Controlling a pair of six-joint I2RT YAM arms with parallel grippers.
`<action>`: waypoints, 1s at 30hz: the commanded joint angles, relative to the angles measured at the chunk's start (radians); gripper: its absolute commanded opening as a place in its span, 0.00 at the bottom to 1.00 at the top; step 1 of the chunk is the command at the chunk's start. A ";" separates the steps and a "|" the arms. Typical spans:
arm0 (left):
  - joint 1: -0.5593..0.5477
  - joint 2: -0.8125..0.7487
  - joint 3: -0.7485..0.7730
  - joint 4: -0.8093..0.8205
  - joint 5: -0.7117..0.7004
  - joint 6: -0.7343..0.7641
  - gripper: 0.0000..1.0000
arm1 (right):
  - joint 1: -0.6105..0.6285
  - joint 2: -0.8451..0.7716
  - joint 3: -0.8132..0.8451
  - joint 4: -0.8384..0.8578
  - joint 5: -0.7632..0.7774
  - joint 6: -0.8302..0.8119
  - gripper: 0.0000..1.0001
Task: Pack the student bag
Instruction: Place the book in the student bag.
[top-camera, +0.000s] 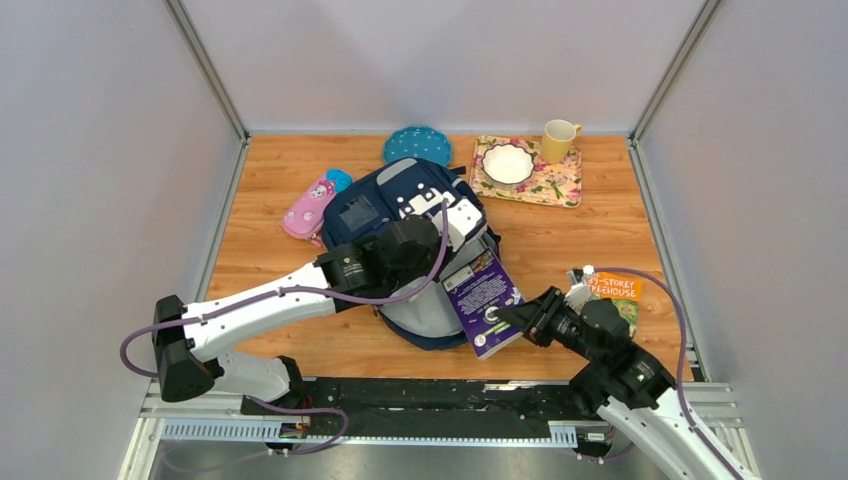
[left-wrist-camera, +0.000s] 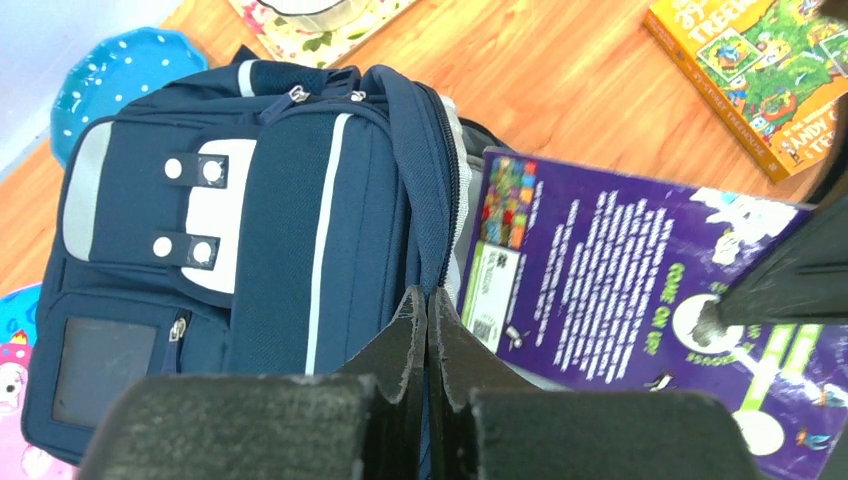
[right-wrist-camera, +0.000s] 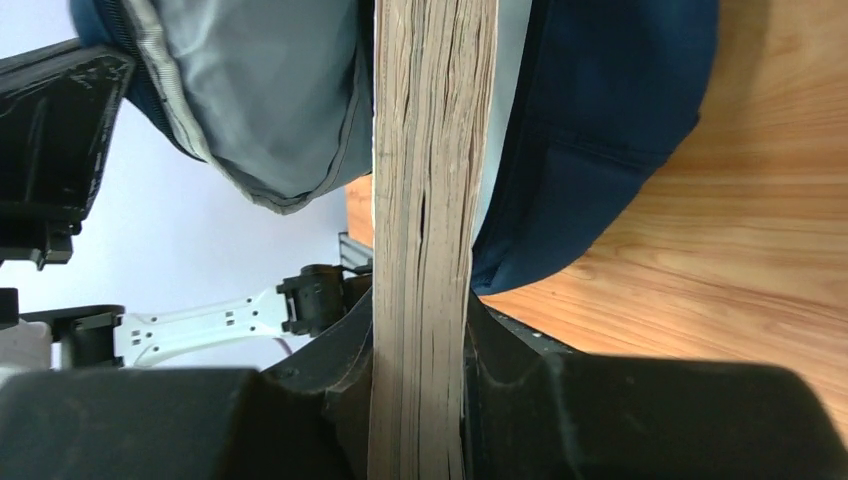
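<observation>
The navy student bag lies in the middle of the table with its main opening facing the arms and its grey lining showing. My left gripper is shut on the bag's zip edge and holds the opening up. My right gripper is shut on a purple book. The book's far end sits in the bag's mouth. In the right wrist view its page edge runs between the grey lining and the navy fabric.
An orange Treehouse book lies at the right, by my right arm. A pink pencil case lies left of the bag. At the back stand a blue plate, a floral tray with a white bowl, and a yellow mug.
</observation>
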 joint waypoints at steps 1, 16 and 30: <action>0.003 -0.100 0.021 0.114 -0.046 0.022 0.00 | -0.001 0.093 -0.032 0.392 -0.135 0.095 0.00; 0.003 -0.150 -0.032 0.152 0.012 -0.020 0.00 | -0.005 0.696 -0.049 1.145 -0.175 0.270 0.00; 0.003 -0.204 -0.121 0.213 0.023 -0.058 0.00 | -0.004 1.507 0.308 1.388 -0.165 0.262 0.00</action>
